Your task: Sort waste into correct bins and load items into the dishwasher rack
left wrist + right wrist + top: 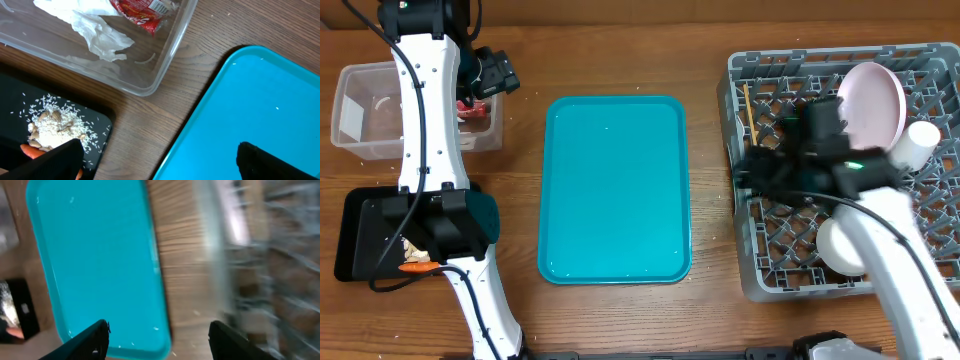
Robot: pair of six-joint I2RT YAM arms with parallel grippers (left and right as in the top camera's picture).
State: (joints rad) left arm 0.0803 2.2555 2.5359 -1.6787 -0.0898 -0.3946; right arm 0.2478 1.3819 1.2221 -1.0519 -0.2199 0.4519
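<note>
Two bins at the left hold the waste: napkin point(95, 25) and wrapper point(142, 12) in the tub point(365, 110), scraps point(55, 127) and carrot point(32, 149) in the black tray point(360, 250). Left gripper point(159, 150) hovers just beside the tub, fingers apart and empty, the waste lying leftward of them. Teal tray point(615, 190) looks bare. Right gripper point(157, 330), fingers apart and empty, hangs by the left edge of the rack point(790, 240); plate point(872, 100), cup point(918, 142), bowl point(840, 245) and chopsticks point(748, 110) lie rightward, nearer that arm.
</note>
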